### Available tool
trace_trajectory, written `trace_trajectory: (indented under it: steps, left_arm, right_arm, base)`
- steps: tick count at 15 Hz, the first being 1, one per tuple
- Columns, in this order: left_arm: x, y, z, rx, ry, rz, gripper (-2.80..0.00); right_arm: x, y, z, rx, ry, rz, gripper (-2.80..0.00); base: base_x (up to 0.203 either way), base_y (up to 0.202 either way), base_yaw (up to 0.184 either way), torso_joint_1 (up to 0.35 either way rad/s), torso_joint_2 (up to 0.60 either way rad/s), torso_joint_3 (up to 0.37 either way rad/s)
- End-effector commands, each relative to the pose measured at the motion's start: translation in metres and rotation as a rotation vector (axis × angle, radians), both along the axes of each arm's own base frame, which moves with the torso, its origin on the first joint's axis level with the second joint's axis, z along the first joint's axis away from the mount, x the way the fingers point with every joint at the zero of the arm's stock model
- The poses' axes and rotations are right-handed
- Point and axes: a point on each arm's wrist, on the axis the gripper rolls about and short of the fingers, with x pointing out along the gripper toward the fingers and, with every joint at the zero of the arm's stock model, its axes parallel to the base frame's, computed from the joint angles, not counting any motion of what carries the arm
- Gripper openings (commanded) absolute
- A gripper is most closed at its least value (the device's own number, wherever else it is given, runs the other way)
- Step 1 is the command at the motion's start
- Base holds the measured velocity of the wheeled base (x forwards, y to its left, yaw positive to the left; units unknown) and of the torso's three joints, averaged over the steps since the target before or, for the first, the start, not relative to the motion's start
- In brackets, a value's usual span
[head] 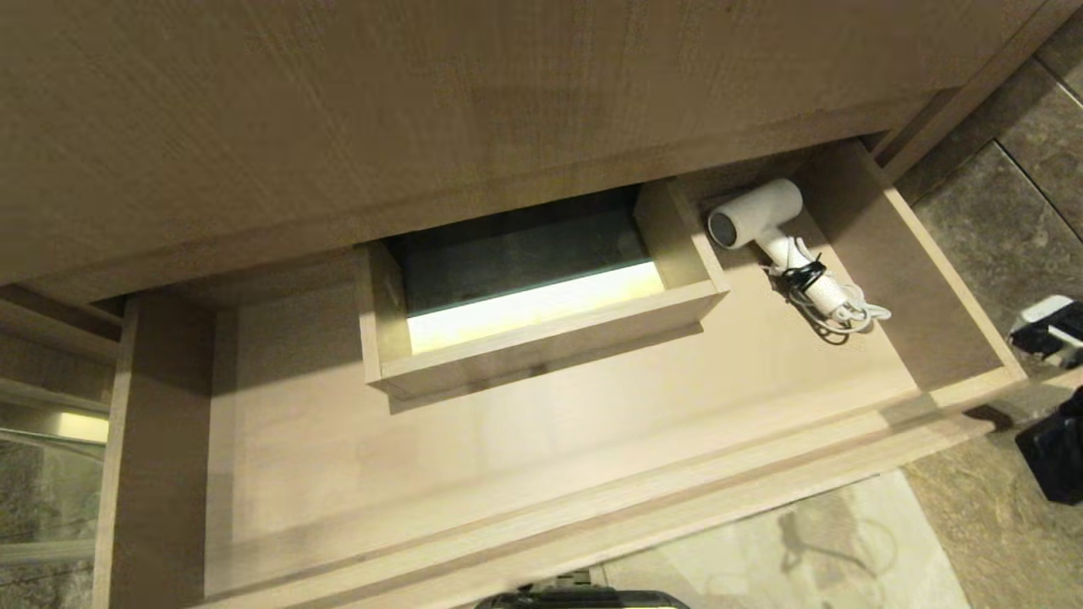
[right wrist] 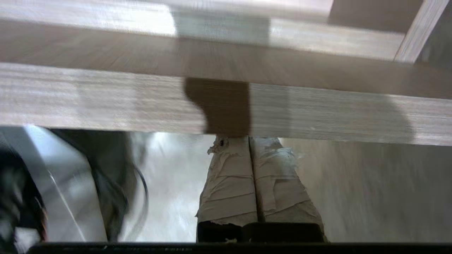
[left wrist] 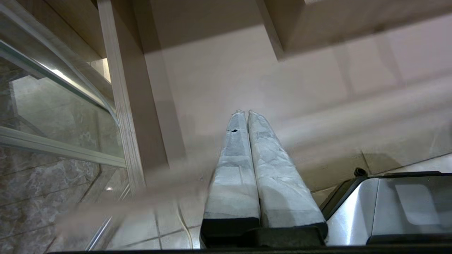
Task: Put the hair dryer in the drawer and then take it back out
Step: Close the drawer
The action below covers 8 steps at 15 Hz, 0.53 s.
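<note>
While the dryer (head: 766,224) lies at the upper right of the open drawer (head: 592,499), both grippers (left wrist: 244,113) (right wrist: 249,139) are closed and empty.

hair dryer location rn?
In the head view, the hair dryer lies inside the open drawer, in its back right corner, just right of the boxed cut-out.

Dim warm light, blurred wrist views
</note>
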Motion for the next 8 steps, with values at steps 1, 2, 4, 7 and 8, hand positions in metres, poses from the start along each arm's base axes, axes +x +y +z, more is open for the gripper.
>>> trace_trajectory:
  steps: [1, 2, 4, 7, 8]
  left_arm:
    - [0.000, 0.000, 0.000, 0.000, 0.002, 0.001, -2.80]
    - [0.000, 0.000, 0.000, 0.000, 0.002, 0.001, -2.80]
    - [0.000, 0.000, 0.000, 0.000, 0.002, 0.000, -2.80]
    - [0.000, 0.000, 0.000, 0.000, 0.002, 0.001, -2.80]
    - [0.000, 0.000, 0.000, 0.000, 0.002, 0.001, -2.80]
  right_arm:
    - [0.021, -0.001, 0.024, 0.046, -0.151, 0.010, -2.80]
    - [0.035, -0.002, 0.034, 0.081, -0.225, -0.002, -2.80]
    - [0.059, -0.004, 0.056, 0.141, -0.378, -0.023, -2.80]
    - [0.060, -0.004, 0.064, 0.148, -0.414, -0.028, -2.80]
    - [0.049, -0.003, 0.061, 0.142, -0.375, -0.028, -2.80]
  base:
    - [0.000, 0.000, 0.000, 0.000, 0.00, 0.000]
    - [0.000, 0.000, 0.000, 0.000, 0.00, 0.000]
    - [0.000, 0.000, 0.000, 0.000, 0.00, 0.000]
    - [0.000, 0.000, 0.000, 0.000, 0.00, 0.000]
    - [0.000, 0.000, 0.000, 0.000, 0.00, 0.000]
